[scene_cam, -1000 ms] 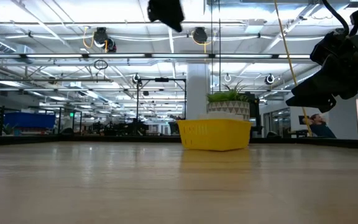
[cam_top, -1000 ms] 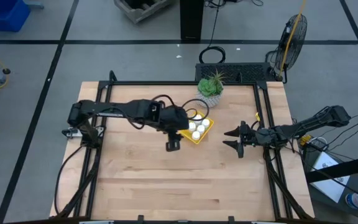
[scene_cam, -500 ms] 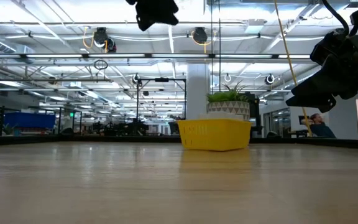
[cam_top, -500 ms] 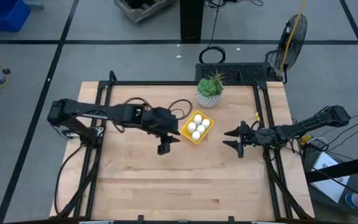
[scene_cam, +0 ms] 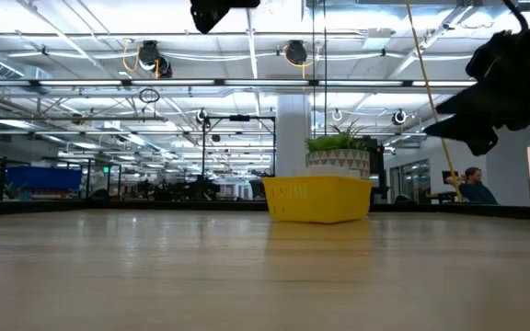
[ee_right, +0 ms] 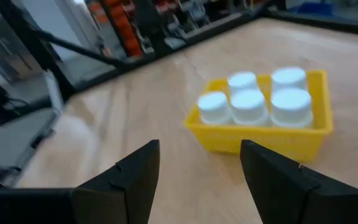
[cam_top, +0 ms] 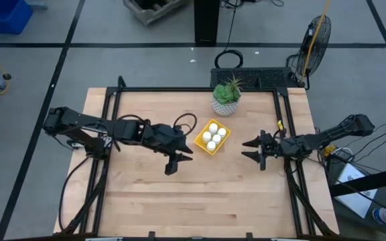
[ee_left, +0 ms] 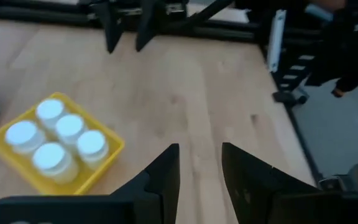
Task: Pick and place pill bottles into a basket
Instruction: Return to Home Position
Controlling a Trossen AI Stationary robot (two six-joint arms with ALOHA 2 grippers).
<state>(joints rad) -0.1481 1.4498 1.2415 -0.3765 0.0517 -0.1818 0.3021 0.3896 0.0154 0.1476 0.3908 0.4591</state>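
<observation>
Finds pill bottles (cam_top: 212,136) seated in basket (cam_top: 200,143), toward table's (cam_top: 146,207) far edge. Notes left gripper (cam_top: 173,163) drawn back off the basket toward left edge, jaws apart, empty; right gripper (cam_top: 250,149) near right edge, jaws apart. Judges placing finished.

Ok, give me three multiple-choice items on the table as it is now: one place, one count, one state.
1. Where is the small yellow plastic tray? A) beside the potted green plant B) at the table's front corner C) on the floor
2. How many white-capped pill bottles stand in it? A) three B) five C) seven
3. The left gripper is: A) shut on a bottle B) open, empty C) out of view
Answers: 1 A, the high view shows them side by side. 2 B, both wrist views show five caps. 3 B, an open gap with nothing in it; the right gripper likewise.
</observation>
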